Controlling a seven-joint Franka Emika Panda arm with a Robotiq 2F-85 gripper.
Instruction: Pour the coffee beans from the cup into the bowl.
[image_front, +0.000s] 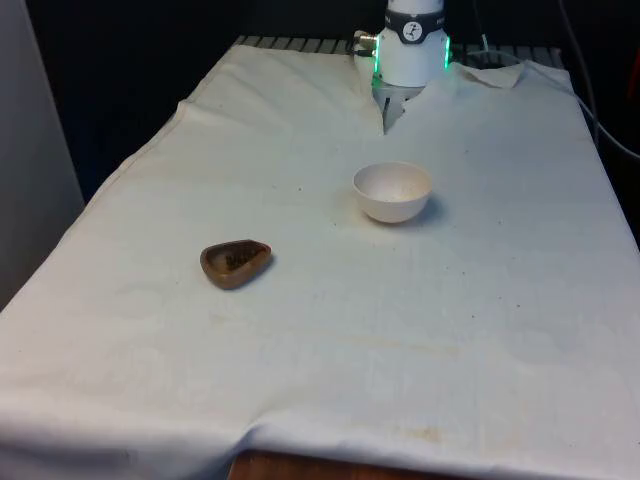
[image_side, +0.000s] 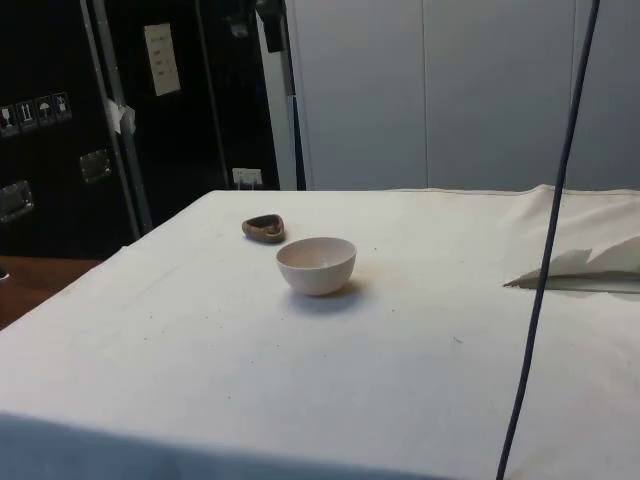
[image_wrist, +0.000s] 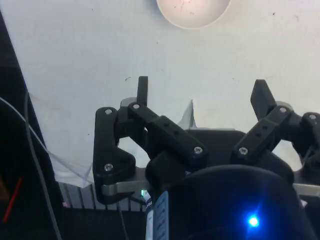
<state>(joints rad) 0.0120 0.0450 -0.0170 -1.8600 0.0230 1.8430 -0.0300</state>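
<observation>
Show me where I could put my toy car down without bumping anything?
Lots of bare cloth: the whole near stretch of the table, in front of the brown cup and the white bowl. There's also a gap between cup and bowl. It's busiest at the far end, by the robot's base, where the open gripper hangs.

The bowl (image_front: 392, 190) is showing a plain off-white, matt and unpatterned, with a few tiny dark specks inside it in the wrist view, and the small cup (image_front: 235, 263) is showing a mottled brown with darker brown beans inside. The cloth (image_front: 300, 330) is lying white with faint yellowish-brown staining near the front edge and scattered small dark flecks. The gripper (image_wrist: 202, 95) is showing solid black fingers (image_wrist: 143, 90), with silver screw heads along their links.
</observation>
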